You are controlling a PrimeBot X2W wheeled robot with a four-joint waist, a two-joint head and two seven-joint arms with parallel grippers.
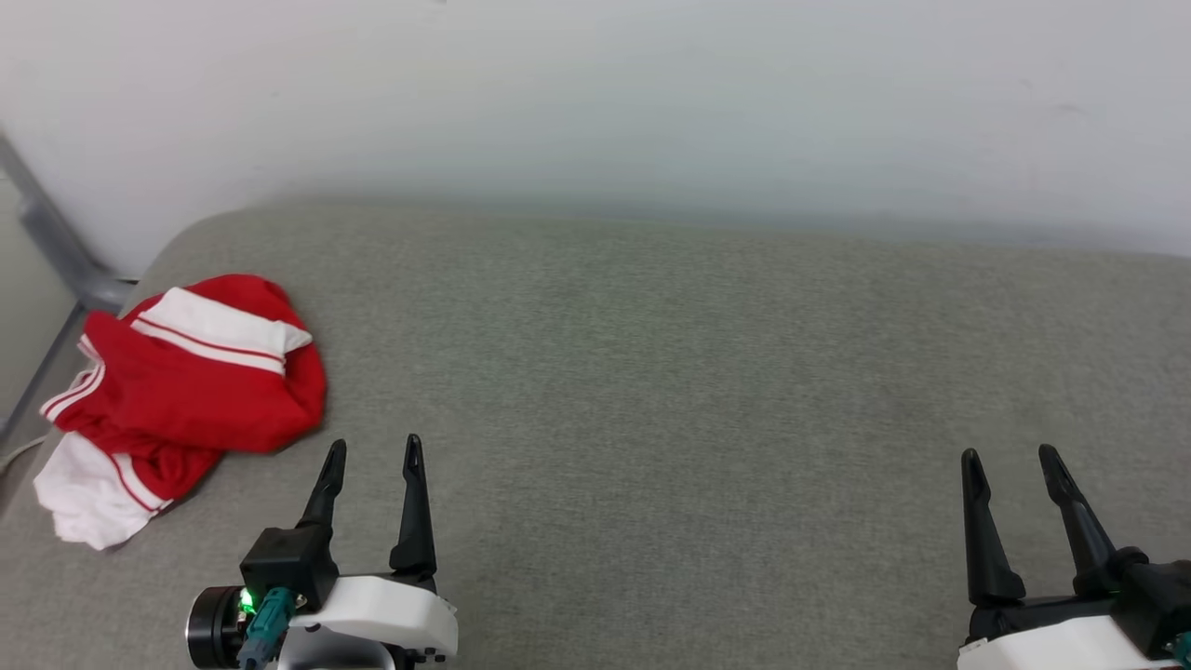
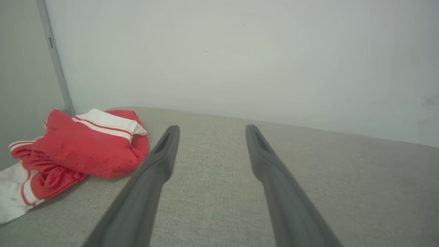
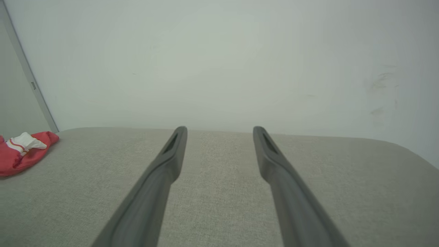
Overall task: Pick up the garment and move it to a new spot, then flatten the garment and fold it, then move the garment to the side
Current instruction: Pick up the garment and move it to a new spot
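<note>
The garment (image 1: 200, 391), a red jersey with white striped sleeves, lies crumpled in a heap at the far left of the grey fabric surface (image 1: 670, 391). Its numerals are hidden in the folds. My left gripper (image 1: 372, 451) stands open just right of the heap and a little nearer to me, with nothing between its fingers. In the left wrist view the garment (image 2: 82, 151) sits left of the left finger (image 2: 161, 154). My right gripper (image 1: 1010, 458) stands open at the lower right, far from the garment (image 3: 20, 152), which shows at the left edge of the right wrist view.
A pale wall (image 1: 595, 93) rises behind the surface. A grey metal rail (image 1: 56, 242) runs diagonally at the far left beside the surface's rounded corner. The surface's left edge lies right by the garment. Bare grey fabric stretches across the middle and right.
</note>
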